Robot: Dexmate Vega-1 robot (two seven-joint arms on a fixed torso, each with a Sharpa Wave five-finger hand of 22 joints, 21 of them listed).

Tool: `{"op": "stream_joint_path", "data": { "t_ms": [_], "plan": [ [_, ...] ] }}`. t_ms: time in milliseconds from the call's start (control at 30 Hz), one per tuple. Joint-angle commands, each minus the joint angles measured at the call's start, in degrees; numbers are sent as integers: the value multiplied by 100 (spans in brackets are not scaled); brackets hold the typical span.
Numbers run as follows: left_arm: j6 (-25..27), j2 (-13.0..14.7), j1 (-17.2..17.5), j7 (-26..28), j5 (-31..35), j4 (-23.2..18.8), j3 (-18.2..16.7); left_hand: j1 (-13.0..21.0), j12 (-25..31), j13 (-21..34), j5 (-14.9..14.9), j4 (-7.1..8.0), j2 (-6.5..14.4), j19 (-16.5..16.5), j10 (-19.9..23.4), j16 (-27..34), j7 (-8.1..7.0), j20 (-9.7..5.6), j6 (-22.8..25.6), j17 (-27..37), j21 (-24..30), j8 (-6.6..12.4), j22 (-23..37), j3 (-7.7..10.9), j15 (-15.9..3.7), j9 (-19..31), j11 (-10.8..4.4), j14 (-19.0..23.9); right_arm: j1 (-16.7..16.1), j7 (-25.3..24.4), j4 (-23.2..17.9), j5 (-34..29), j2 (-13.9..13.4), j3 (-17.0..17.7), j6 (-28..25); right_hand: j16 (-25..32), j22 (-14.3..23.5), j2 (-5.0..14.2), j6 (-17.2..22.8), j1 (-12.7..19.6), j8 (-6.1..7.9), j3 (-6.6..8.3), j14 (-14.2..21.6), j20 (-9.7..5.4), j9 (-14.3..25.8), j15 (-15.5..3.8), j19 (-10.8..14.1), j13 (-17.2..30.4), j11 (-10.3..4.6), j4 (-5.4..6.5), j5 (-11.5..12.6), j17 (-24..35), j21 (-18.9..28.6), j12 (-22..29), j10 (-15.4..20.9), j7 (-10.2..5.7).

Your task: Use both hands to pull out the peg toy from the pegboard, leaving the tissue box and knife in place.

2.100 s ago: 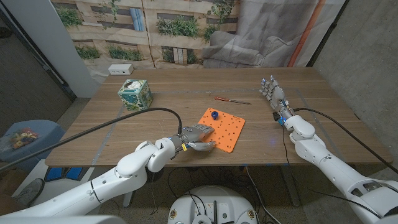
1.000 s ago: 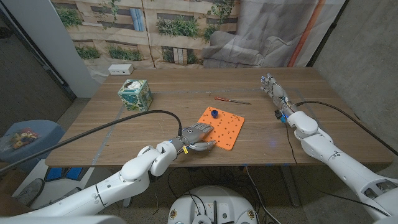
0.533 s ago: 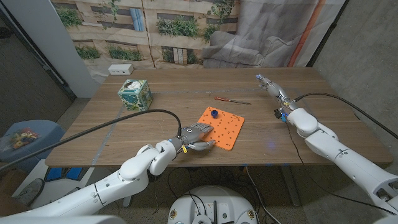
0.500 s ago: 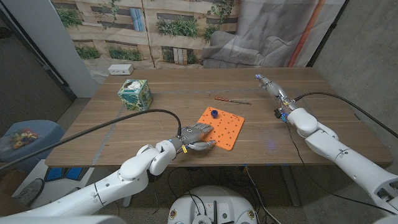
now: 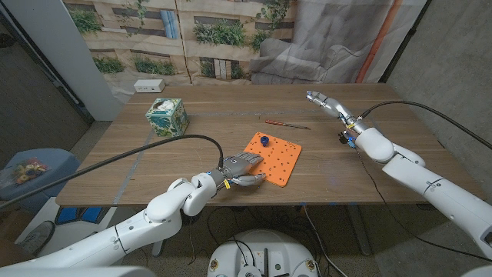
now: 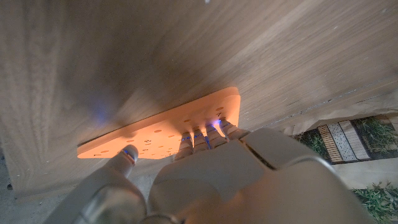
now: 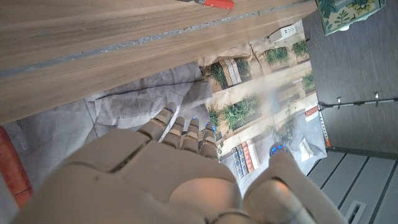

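Our right hand (image 5: pixel 327 104) has swung in toward the middle, fingers straight and holding nothing. Our left hand (image 5: pixel 242 168) presses the orange board (image 5: pixel 278 158) down. Next, we reach the blue peg (image 5: pixel 264 141) at its far corner.

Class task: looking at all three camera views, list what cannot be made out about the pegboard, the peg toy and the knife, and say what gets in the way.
- Pegboard: near edge hidden under the left hand, head view.
- Peg toy: too small to tell its shape, head view.
- Knife: too small to tell blade from handle, head view; cut off by the picture edge, right wrist view.
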Motion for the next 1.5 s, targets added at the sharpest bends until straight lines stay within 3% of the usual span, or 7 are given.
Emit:
{"op": "stream_joint_path", "data": {
  "t_ms": [33, 267, 467, 700, 900, 1233, 1500],
  "plan": [
    [-57, 30, -29, -37, -37, 18, -19, 31, 30, 17, 50, -34, 646, 42, 55, 22, -8, -603, 83, 26, 20, 17, 13, 19, -27, 36, -2, 47, 62, 151, -761, -870, -389, -107, -558, -11, 17, -9, 37, 192, 51, 40, -39, -15, 31, 27, -28, 15, 4, -134, -42, 0, 10, -7, -57, -40],
    [-129, 42, -57, -19, -63, 53, -20, 47, 28, 17, 52, -50, 652, 51, 72, 13, -6, -607, 112, 21, 14, 16, 10, 37, -29, 36, 4, 55, 116, 433, -1220, -1190, -562, -156, -970, -16, 25, -35, 127, 483, 92, 127, -98, 251, 51, 196, -74, 29, -10, -400, -143, -21, 5, -1, -103, -8],
    [-171, 53, -57, 10, -78, 62, -29, 66, 27, 18, 54, -68, 657, 80, 91, 10, 2, -605, 163, 17, 16, 24, 8, 58, -38, 36, 5, 79, 282, 816, -1367, -1258, -621, -244, -1029, -20, 29, -17, 166, 752, 110, 232, -165, 375, 64, 309, -195, 40, -35, -624, -209, -29, -10, -28, -246, -2],
    [-179, 74, -40, -4, -98, 49, -45, 83, 34, 18, 56, -84, 661, 100, 134, 8, 3, -606, 193, 13, 13, 21, 5, 84, -42, 37, 5, 109, 558, 1353, -1620, -1495, -681, -398, -1161, -42, 32, 14, -82, 1155, 33, 404, -346, 508, 83, 460, -308, 55, 37, -917, -158, -33, -3, -59, -528, -19],
    [-182, 73, -30, 20, -86, 52, -46, 91, 33, 18, 56, -92, 665, 112, 145, 6, 3, -601, 201, 11, 13, 17, 4, 99, -43, 37, 7, 122, 726, 1738, -1869, -1726, -721, -495, -1328, -50, 31, -28, -231, 1330, 9, 466, -450, 579, 92, 595, -339, 64, 141, -1005, -120, -31, 6, -68, -695, 55],
    [-165, 70, -20, -10, -106, 44, -50, 107, 33, 19, 58, -104, 673, 126, 167, 2, 6, -588, 204, 8, 9, 8, 3, 128, -46, 38, 8, 140, 931, 2219, -2174, -2095, -715, -635, -1574, -34, 31, -164, -242, 1455, 45, 483, -506, 686, 108, 704, -334, 76, 267, -1035, -97, -24, 23, -51, -817, 269],
    [-212, 81, -52, -42, -107, 58, -41, 117, 34, 19, 58, -113, 677, 144, 188, -1, 5, -589, 207, 7, 8, 1, 2, 150, -45, 38, -7, 155, 1171, 2581, -2302, -2506, -638, -812, -1677, -6, 30, -237, -317, 1577, 51, 516, -489, 755, 135, 771, -284, 95, 241, -1047, -72, -20, 41, 4, -775, 122]
  ]
}}
